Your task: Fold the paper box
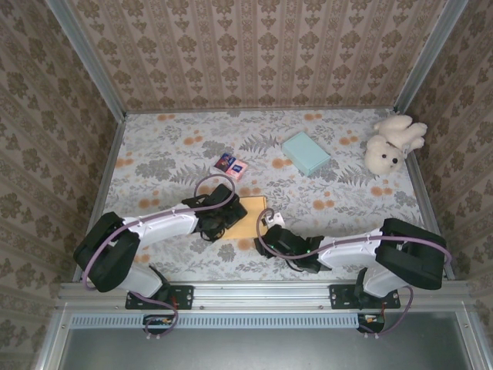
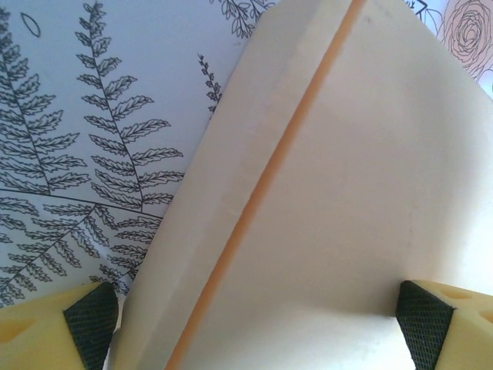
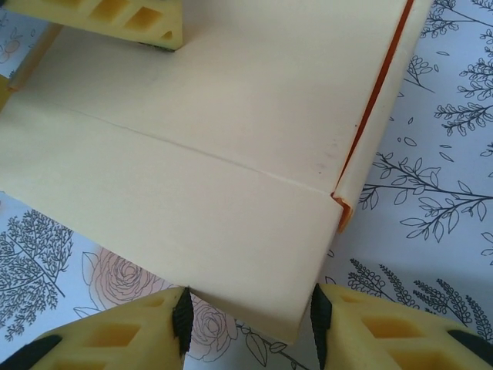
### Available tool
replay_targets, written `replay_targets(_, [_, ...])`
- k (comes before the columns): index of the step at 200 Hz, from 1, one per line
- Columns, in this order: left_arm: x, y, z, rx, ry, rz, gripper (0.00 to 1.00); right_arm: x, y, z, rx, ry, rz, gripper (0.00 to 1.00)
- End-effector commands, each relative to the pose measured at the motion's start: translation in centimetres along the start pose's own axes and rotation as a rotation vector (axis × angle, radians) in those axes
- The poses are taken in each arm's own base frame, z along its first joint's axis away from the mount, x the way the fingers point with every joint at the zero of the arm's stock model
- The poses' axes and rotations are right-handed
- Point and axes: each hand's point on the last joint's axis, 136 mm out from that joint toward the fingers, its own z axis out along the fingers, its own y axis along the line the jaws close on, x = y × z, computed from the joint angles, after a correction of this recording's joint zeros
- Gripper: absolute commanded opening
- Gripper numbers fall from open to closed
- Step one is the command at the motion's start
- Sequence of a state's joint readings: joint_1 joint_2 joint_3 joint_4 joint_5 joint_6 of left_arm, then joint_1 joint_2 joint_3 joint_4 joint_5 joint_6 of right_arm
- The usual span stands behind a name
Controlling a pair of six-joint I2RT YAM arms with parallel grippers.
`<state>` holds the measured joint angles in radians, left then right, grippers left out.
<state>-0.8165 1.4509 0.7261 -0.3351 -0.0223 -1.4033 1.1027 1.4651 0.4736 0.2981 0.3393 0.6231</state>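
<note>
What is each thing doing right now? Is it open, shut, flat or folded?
paper box: lying down, one side flap folded over
left gripper: open wide, one finger beyond the paper box's edge, the other over its top
right gripper: half open around a paper box corner; grip unclear
teal box: closed, lying flat
teddy bear: lying down
small packets: flat, side by side

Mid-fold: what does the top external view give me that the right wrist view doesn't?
Top external adds the surroundings: a teddy bear, a teal box and two small packets, all farther back on the floral table. Right wrist adds close detail: a crease across the paper box, an orange edge on its side flap, and the right fingers straddling its near corner. Both show the paper box lying on that table.
</note>
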Motion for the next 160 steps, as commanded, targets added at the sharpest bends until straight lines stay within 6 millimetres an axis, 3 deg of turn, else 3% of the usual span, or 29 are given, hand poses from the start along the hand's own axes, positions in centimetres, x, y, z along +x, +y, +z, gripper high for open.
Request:
replay_targets(1, [1.1,7.7,0.8,-0.272,0.035,0.004,0.95,-0.3,-0.8,0.4,0.044,-0.036,-0.02,0.46])
replay_targets(98, [1.6,7.4,1.0,-0.254,0.057,-0.013,0.94,-0.2,-0.7,1.3,0.045,-0.052,-0.029,0.46])
replay_targets(160, [2.4,5.4,0.7,-0.218,0.062,-0.006,0.94,-0.8,0.9,1.3,-0.008,-0.055,-0.01,0.46])
